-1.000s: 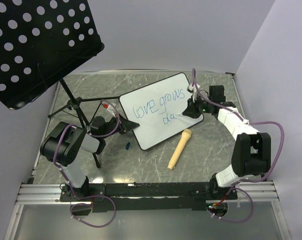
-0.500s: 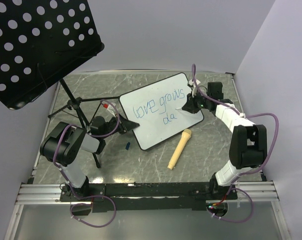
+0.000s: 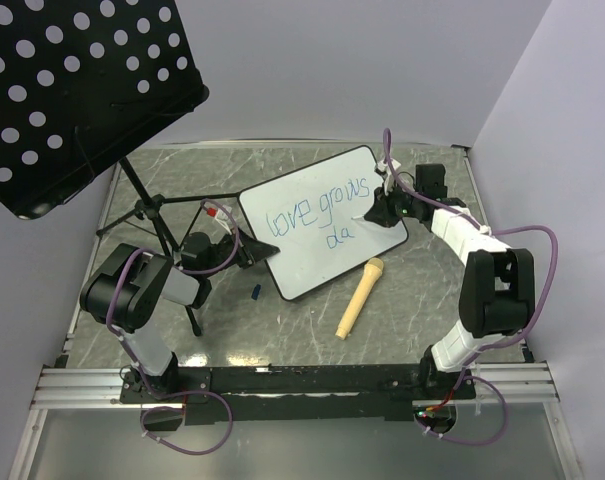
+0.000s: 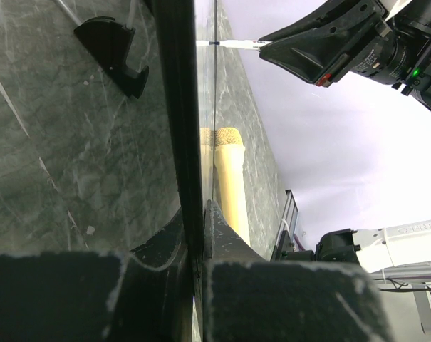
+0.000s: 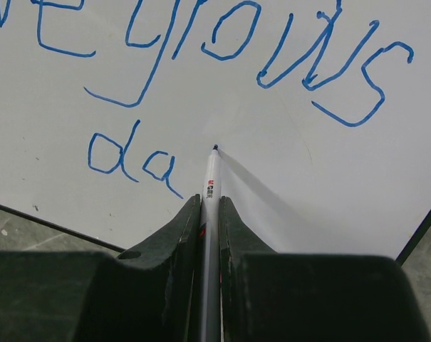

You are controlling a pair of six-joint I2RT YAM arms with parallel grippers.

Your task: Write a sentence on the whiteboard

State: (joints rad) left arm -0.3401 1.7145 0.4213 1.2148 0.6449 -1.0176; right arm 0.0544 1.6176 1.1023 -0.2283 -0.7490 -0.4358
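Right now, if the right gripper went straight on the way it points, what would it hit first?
The whiteboard. The right gripper pinches a marker whose tip leads, at or nearly on the white surface just right of the blue da. Whether it already touches is hard to tell.

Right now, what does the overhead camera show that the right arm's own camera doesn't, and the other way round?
Only overhead: the left pincer gripping the whiteboard by its edge, a tan microphone and a black holed panel. Only the right wrist view: the right pincer shut on a marker, its tip just right of "da". Both: the blue sentence, ending at "da".
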